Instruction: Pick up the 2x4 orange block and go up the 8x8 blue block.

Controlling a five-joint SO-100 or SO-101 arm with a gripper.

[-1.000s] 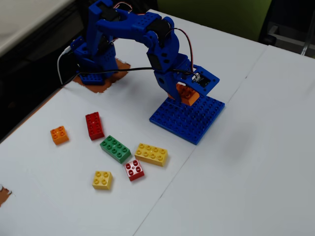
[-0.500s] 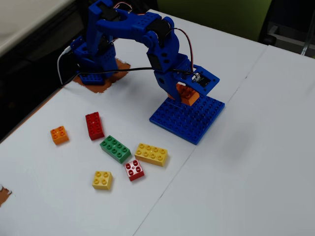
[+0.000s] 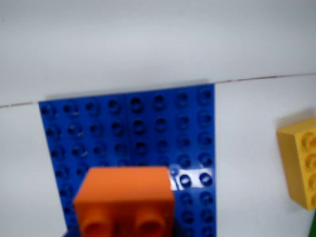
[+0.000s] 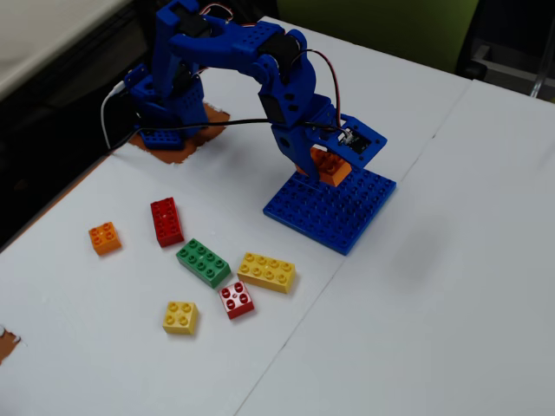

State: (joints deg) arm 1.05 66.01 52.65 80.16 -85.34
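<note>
Gripper [image 4: 332, 166] closed on the 2x4 orange block [image 4: 330, 167], holding it over the 8x8 blue block [image 4: 334, 211]; fixed view cannot settle whether brick touches plate or hangs just above it. Orange brick sits over the plate's rear portion, toward 12 o'clock of the plate's centre in that view.

Wrist view: orange block [image 3: 126, 200] fills the bottom centre, top face with two raised studs toward the camera, blue plate [image 3: 148, 128] spreading behind it toward 12 o'clock. Fingers themselves not visible here. Yellow brick [image 3: 301, 160] at 3 o'clock, on the white table [image 3: 256, 148], apart from the plate.

Fixed view, loose bricks on the table [image 4: 434, 303] at roughly 8 o'clock from the plate:
- long yellow brick [image 4: 267, 272], nearest the plate
- green brick [image 4: 203, 263], just beside the yellow
- red-and-white square brick [image 4: 236, 300], at 6 o'clock of the green and yellow pair
- small yellow brick [image 4: 180, 317]
- red brick [image 4: 166, 221]
- small orange brick [image 4: 105, 238], farthest out at 9 o'clock

Blue arm [image 4: 234, 52] reaches in from its base at 11 o'clock.
</note>
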